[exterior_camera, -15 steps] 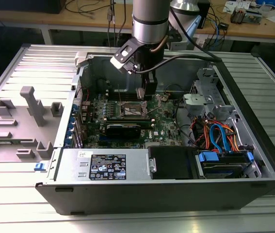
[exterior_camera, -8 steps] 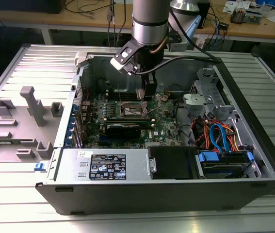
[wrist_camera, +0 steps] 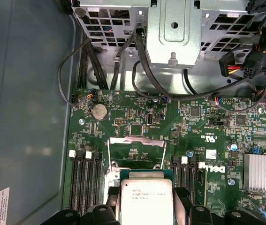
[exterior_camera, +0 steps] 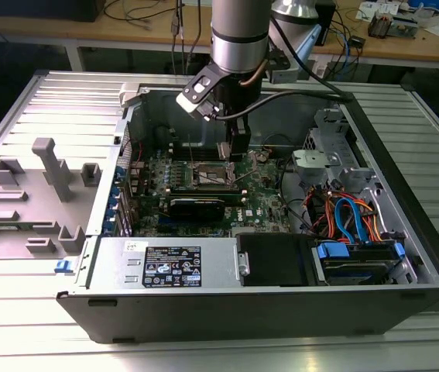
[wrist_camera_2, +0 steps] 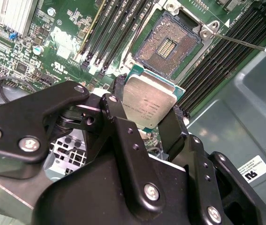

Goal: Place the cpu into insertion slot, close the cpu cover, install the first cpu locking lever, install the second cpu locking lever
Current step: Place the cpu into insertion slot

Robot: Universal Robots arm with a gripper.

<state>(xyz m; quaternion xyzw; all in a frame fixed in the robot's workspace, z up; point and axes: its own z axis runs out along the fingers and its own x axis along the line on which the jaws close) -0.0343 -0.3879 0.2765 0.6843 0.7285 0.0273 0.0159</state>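
Observation:
My gripper (wrist_camera_2: 147, 107) is shut on the cpu (wrist_camera_2: 149, 99), a small square chip with a dull silver top, one black finger on each of two opposite edges. The chip hangs just above and beside the insertion slot (wrist_camera_2: 168, 43), whose square black rim and contact field lie uncovered. In the first wrist view the cpu (wrist_camera: 146, 200) sits between the fingers (wrist_camera: 183, 200), and the cpu cover (wrist_camera: 137, 140) stands swung up as a thin silver frame behind it. A thin locking lever (wrist_camera_2: 239, 41) sticks out past the slot's corner. In the exterior view the gripper (exterior_camera: 235, 149) hovers over the slot (exterior_camera: 212, 177) inside the computer case.
Long black memory slots (wrist_camera_2: 118, 28) flank the socket on both sides. A long black card (exterior_camera: 197, 206) lies nearer the front, with the power supply (exterior_camera: 165, 265) before it. Cables (exterior_camera: 349, 218) and a drive cage (exterior_camera: 324, 147) fill the exterior view's right. The case walls (exterior_camera: 130, 116) surround the board.

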